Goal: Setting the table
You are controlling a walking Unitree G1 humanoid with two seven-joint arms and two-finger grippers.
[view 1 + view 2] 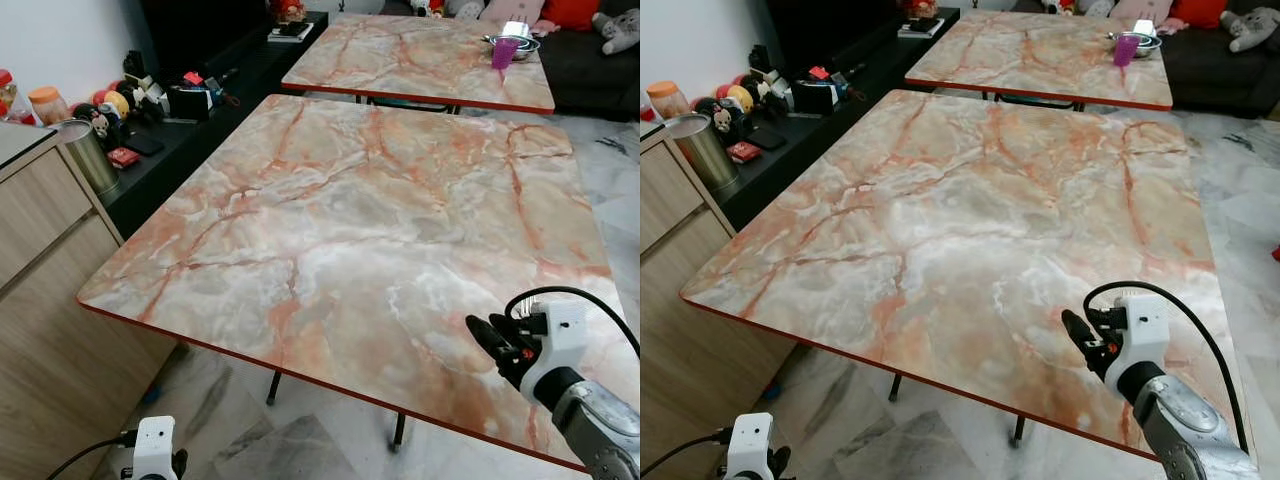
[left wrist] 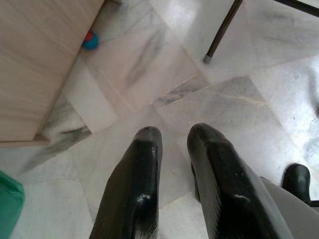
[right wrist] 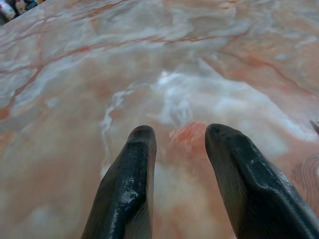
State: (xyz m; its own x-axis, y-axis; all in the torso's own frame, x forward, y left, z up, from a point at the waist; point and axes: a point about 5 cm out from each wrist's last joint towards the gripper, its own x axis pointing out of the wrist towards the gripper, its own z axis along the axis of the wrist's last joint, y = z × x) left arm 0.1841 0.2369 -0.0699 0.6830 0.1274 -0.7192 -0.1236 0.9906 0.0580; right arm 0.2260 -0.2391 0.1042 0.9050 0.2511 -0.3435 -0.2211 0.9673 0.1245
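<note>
Near marble table [image 1: 350, 220]: bare top but for a fork, partly hidden behind the right gripper. Far table [image 1: 420, 55]: carrying the other tableware, a purple cup [image 1: 504, 52] beside a metal bowl [image 1: 522, 41], well apart from both grippers. Right gripper [image 3: 174, 137]: over the near corner, fingers spread, holding nothing. Left gripper [image 2: 172, 134]: hanging low toward the floor, fingers slightly parted, empty. Cup probably light, rigid plastic; best gripped around the mid-wall. Bowl slick, best pinched at the rim. Bowl's contents too small to make out.
</note>
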